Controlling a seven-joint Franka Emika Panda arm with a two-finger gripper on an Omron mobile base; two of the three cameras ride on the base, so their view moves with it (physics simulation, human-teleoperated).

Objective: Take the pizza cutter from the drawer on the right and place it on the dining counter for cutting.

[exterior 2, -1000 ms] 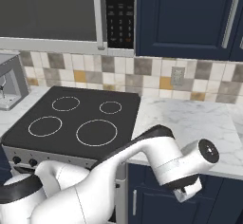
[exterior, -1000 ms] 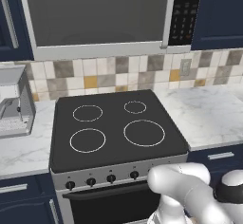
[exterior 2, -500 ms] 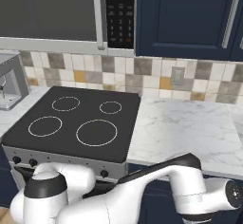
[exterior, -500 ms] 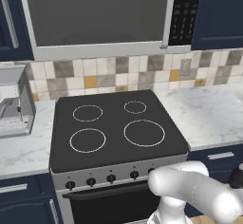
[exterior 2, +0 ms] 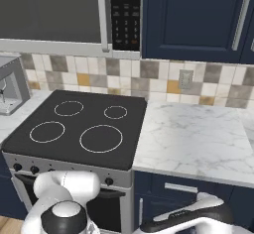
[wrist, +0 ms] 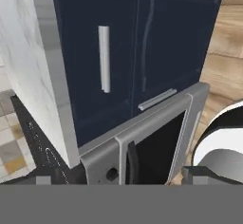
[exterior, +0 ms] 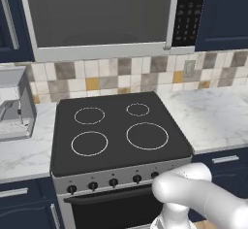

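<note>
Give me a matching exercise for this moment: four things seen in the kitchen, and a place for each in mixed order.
Things:
1. stove
2. microwave
3. drawer
4. wall socket

Places:
A. on the tiled wall above the marble worktop
B. under the marble worktop, right of the stove
C. above the stove
D. left of the marble worktop

Pairs: 1-D, 2-C, 3-B, 4-A
</note>
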